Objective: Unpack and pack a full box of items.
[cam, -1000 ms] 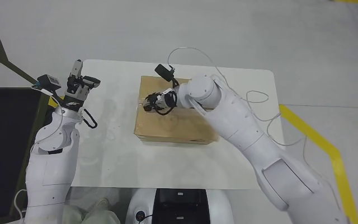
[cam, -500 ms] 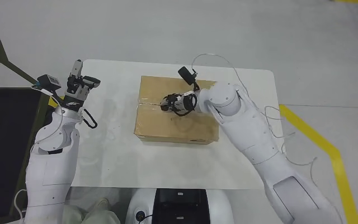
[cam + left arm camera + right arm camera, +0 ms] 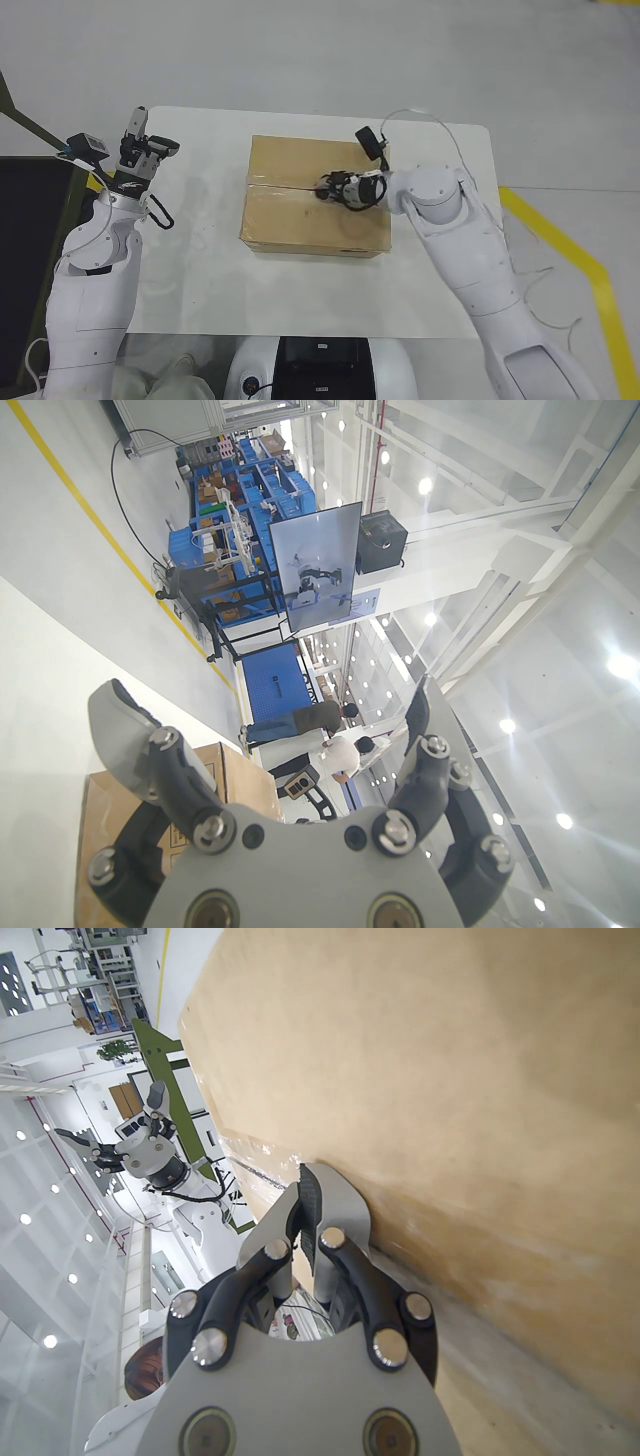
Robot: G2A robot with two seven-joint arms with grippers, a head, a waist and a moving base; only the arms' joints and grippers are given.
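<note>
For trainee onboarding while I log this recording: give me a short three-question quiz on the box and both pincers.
1. True or false: the box has its flaps open.
2. The right pincer is: A) wide open, high above the box; B) shut, tip at the taped seam; C) holding a bottle.
3. Fill in: the left pincer, away from the box, is ___ and empty.
Key: 1 false; 2 B; 3 open.

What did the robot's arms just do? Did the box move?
The right gripper, shut, slid along the taped seam on top of the box, from the robot's left end of it toward the right. The box stayed put. The left gripper stayed raised and open at the left edge of the table.
</note>
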